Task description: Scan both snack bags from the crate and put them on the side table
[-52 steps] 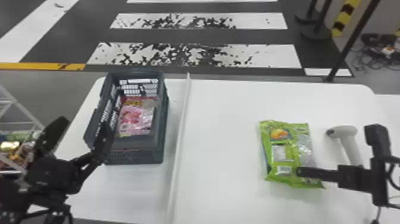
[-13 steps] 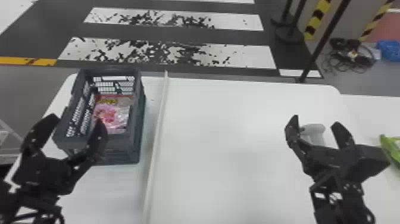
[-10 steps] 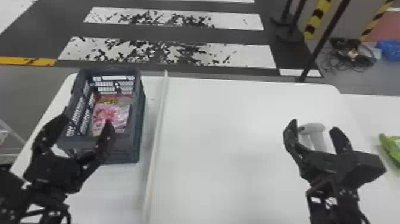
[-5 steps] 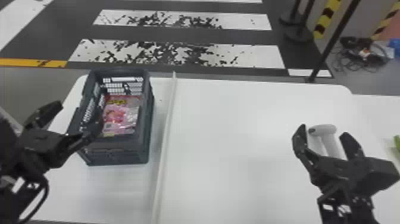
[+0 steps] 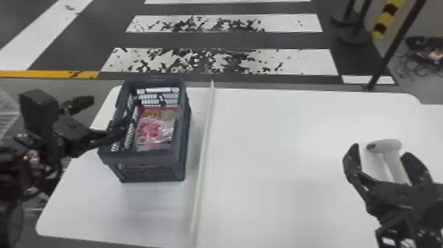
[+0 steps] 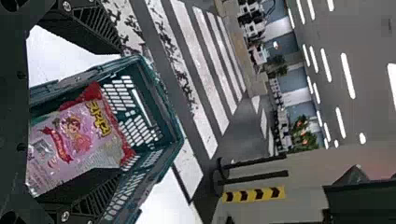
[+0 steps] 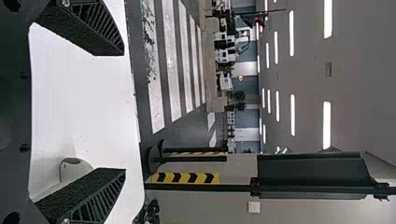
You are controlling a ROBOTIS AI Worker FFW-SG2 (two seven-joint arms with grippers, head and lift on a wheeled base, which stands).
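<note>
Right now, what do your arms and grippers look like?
Left arm and right arm are black and angular. Left gripper and right gripper each have two black, tapering fingers with ribbed sides and silvery screws near the base.

Out on the dark floor there's a crossing of broad white painted stripes (image 5: 125,63), the nearest 2 blotched with black patches, and a flat yellow painted line (image 5: 49,74) lies off to the left. Over on the right, I can see 2 black upright posts (image 5: 362,16) on round bases, near a yellow-and-black striped guard (image 5: 385,20), then a slim dark pole (image 5: 393,51) and a tangle of dark cables (image 5: 423,61). Leafy green plants (image 6: 303,140) stand farther back, beneath long white ceiling lights (image 6: 348,75). A broad dark rectangular panel (image 7: 313,175) hangs high near a small white wall plate (image 7: 254,207).
</note>
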